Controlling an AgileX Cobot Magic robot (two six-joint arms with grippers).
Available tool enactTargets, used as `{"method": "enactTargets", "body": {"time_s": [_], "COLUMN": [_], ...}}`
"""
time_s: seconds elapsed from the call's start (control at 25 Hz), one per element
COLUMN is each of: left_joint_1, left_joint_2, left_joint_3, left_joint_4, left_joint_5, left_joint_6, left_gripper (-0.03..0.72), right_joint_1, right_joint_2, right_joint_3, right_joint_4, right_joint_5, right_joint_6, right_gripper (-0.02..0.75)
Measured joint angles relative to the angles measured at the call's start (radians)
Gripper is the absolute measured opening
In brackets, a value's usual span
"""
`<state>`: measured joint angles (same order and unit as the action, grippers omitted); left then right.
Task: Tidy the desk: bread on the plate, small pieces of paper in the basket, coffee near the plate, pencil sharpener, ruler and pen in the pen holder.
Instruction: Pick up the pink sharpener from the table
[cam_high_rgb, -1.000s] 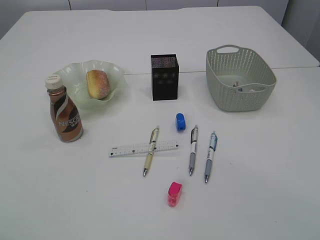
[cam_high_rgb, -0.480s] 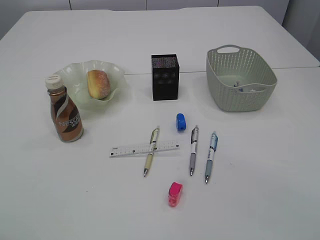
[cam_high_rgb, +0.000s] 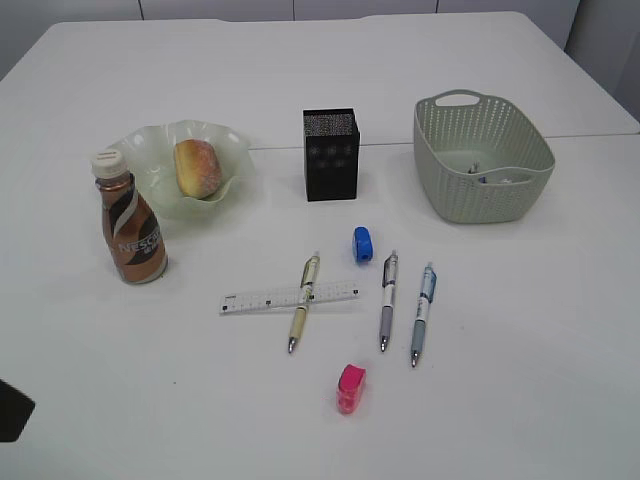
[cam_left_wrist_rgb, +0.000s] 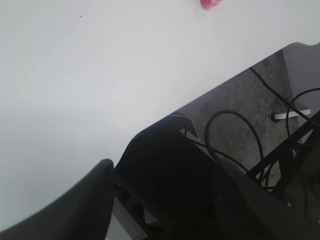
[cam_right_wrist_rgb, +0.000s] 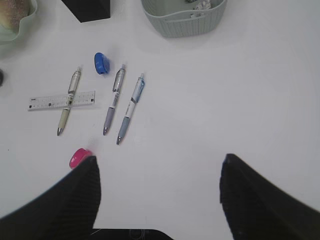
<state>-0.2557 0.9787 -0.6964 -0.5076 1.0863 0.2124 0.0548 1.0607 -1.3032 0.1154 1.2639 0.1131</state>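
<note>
With bread (cam_high_rgb: 197, 167) on the plate (cam_high_rgb: 232, 148) and coffee (cam_high_rgb: 129, 235) beside it, a dark arm tip (cam_high_rgb: 14, 410) had just entered at the counter's (cam_high_rgb: 520, 400) near left corner; both pincers stood open and empty, pens (cam_high_rgb: 386, 298), ruler (cam_high_rgb: 288, 297) unsorted mid-counter.

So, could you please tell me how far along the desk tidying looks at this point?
Done: the bread sits on the plate, the coffee stands beside it, and paper pieces lie in the basket. In hand: nothing; both end effectors are open. Left: the ruler, three pens and two sharpeners still lie outside the pen holder.
</note>
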Motion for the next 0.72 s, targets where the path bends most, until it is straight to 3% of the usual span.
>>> {"method": "enactTargets", "body": {"time_s": [0.12, 0.36, 0.52, 0.72], "left_joint_1": [-0.054, -0.275, -0.393, -0.476], "left_joint_2": [0.063, 0.240, 0.405, 0.605], "left_joint_3": [-0.055, -0.196, -0.278, -0.399], "left_joint_4": [0.004, 0.082, 0.198, 0.279], "left_joint_5": [-0.033, -0.111, -0.129, -0.129], "left_joint_6": [0.025, 0.021, -0.083, -0.219], "left_gripper": [0.456, 0.456, 0.456, 0.456], "right_joint_1": [0.000, 0.000, 0.000, 0.000], "right_joint_2": [0.000, 0.000, 0.000, 0.000], "right_joint_3": [0.000, 0.000, 0.000, 0.000], "right_joint_4": [0.000, -0.002, -0.002, -0.004], "right_joint_5": [0.000, 0.000, 0.000, 0.000], "right_joint_6": [0.000, 0.000, 0.000, 0.000], "right_gripper": [0.574, 0.574, 0.574, 0.574]}}
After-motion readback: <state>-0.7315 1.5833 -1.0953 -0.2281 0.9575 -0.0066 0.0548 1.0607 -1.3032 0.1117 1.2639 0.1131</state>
